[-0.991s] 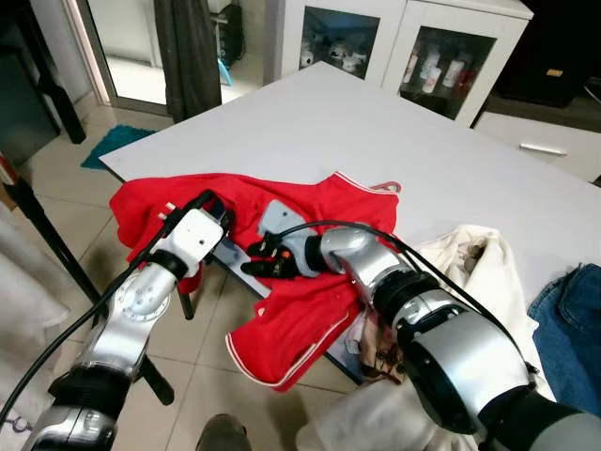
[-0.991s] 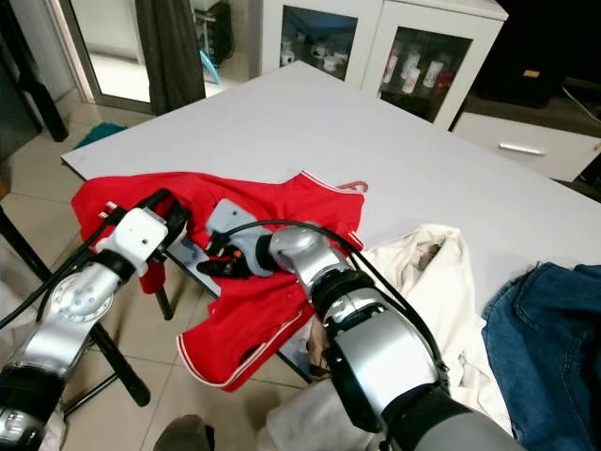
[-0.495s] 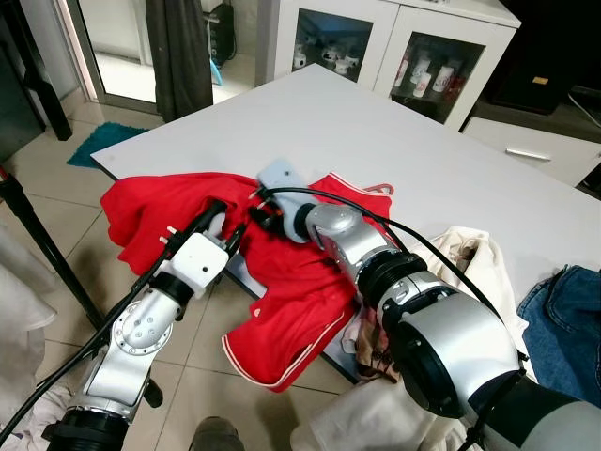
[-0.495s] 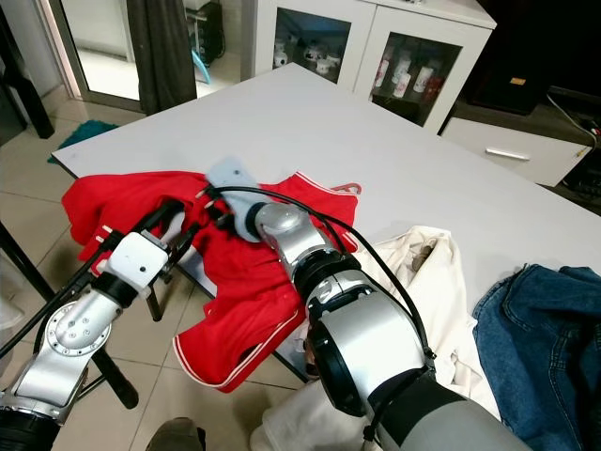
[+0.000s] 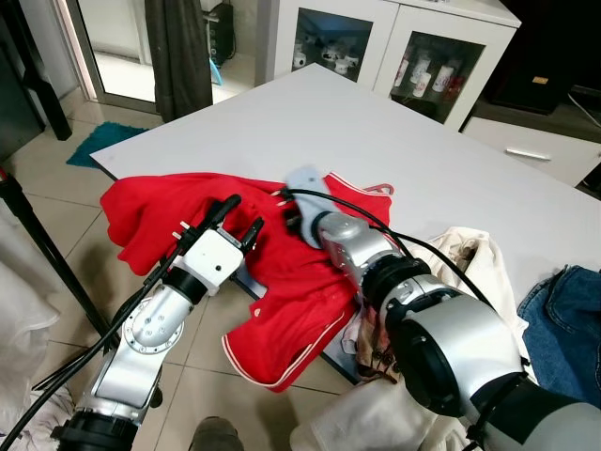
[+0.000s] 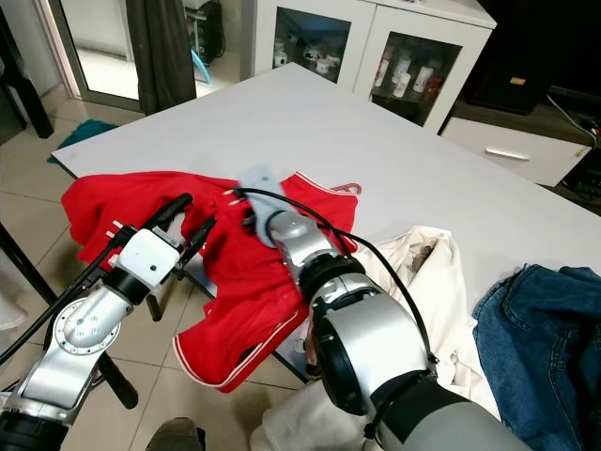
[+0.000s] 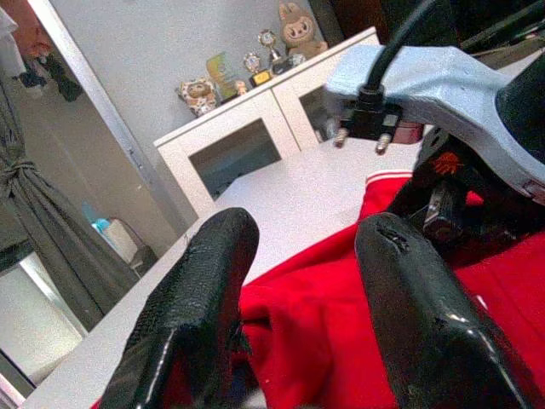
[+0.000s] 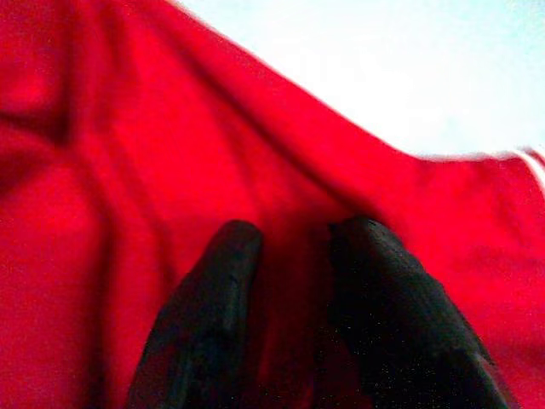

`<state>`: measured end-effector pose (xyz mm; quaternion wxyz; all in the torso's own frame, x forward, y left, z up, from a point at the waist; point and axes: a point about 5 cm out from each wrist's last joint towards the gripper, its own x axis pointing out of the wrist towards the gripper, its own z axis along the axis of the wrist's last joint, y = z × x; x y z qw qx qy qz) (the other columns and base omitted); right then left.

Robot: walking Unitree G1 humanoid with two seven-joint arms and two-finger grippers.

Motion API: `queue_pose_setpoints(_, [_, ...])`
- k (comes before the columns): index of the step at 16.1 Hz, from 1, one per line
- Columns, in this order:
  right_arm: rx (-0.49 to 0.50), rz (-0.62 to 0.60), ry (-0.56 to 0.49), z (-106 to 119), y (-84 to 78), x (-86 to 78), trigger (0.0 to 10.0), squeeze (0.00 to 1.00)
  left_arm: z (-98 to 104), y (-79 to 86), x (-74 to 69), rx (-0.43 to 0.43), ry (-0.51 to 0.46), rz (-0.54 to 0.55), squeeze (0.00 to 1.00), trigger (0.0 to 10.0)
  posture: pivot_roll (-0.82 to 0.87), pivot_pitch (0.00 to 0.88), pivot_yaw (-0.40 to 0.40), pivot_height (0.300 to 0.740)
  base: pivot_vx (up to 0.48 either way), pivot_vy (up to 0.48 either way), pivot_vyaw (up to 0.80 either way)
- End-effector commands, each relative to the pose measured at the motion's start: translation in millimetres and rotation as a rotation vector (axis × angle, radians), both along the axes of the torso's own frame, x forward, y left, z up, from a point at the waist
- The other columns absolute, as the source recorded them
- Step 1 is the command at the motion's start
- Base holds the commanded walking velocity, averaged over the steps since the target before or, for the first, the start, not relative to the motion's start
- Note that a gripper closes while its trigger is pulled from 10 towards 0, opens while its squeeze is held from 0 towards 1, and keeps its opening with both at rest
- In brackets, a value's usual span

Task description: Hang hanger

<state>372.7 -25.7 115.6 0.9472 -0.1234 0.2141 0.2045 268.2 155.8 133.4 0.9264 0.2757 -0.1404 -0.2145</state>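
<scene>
While your left gripper [image 5: 235,218] hovers open beside it, your right gripper [image 8: 289,256] presses nearly closed into the red shirt [image 5: 300,282] on the table [image 5: 376,141].

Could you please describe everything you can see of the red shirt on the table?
The red shirt looks like soft, crumpled fabric with white piping along its edges. It lies on the near corner of the white table, one part hanging over the edge toward the floor. The right gripper presses into its folds, and the left gripper hovers over it, jaws open.
</scene>
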Motion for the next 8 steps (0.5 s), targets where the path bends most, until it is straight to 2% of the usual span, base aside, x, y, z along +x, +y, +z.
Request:
queue_pose_setpoints(1, [-0.031, -0.078, 0.027, -9.2, -19.5, 1.0, 10.0, 0.0, -0.9, -5.9, -2.7, 0.004, 0.011, -0.024, 0.0, 10.0, 0.33, 0.024, -0.159, 0.74, 0.0, 0.0, 0.0])
queue_pose_setpoints(3, [-0.078, -0.126, 0.025, -13.6, -36.9, 2.7, 10.0, 0.0, -2.5, -5.9, -4.8, 0.003, 0.017, -0.022, 0.0, 10.0, 0.33, 0.026, -0.16, 0.74, 0.0, 0.0, 0.0])
queue_pose_setpoints(6, [-0.167, -0.276, 0.054, -28.1, -87.3, 1.6, 10.0, 0.0, -2.7, -6.0, -5.8, 0.009, 0.026, -0.019, 0.0, 10.0, 0.33, 0.029, -0.156, 0.74, 0.0, 0.0, 0.0])
queue_pose_setpoints(8, [-0.174, -0.337, 0.064, -30.9, -106.5, 0.8, 10.0, 0.0, -2.4, -6.6, -5.4, 0.01, 0.026, -0.021, 0.0, 10.0, 0.32, 0.031, -0.153, 0.74, 0.0, 0.0, 0.0])
